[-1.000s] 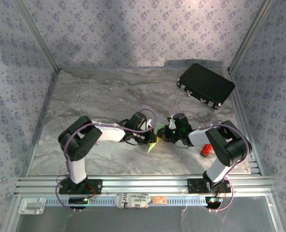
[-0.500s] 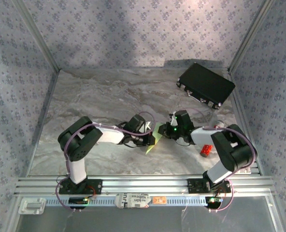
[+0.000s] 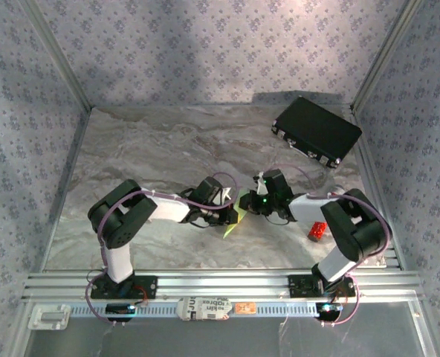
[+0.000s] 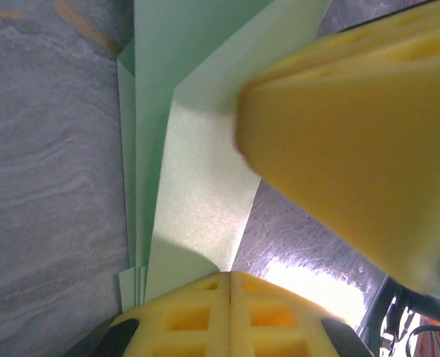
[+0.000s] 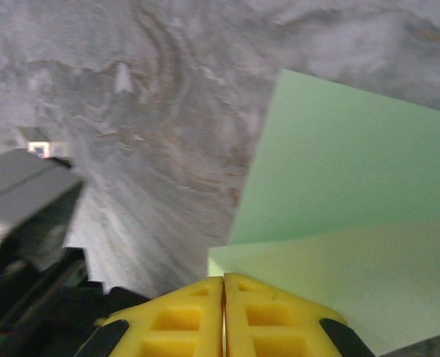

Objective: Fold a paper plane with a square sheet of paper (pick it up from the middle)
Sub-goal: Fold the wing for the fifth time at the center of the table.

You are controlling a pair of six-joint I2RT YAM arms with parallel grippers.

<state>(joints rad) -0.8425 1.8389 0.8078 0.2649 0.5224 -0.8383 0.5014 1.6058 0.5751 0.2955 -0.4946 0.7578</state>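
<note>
Left gripper (image 4: 230, 281) pinched shut on folded paper (image 4: 199, 186). Right gripper (image 5: 224, 284) clamped on same sheet, probably opposite flap. Paper sits mid-table (image 3: 153, 156), between the two grippers. Over last second right gripper rose slightly; I judge fold is closing.

The square sheet of paper (image 4: 198, 186) is thin, pale green paper, smooth, with a faint satin sheen and sharp creases. The fingers (image 4: 212, 297) look like matt yellow moulded plastic or foam, with square pockets in the face. The surface (image 3: 146, 149) has a smooth grey marbled finish that gives a bright glare in the left wrist view. The black case (image 3: 318, 128) is matt, with small shiny metal-looking fittings along one edge. The rails (image 3: 220, 281) at the near edge are ribbed, brushed metal. The walls (image 3: 205, 52) are matt and printed; whether they are cloth or paper I cannot tell.
</note>
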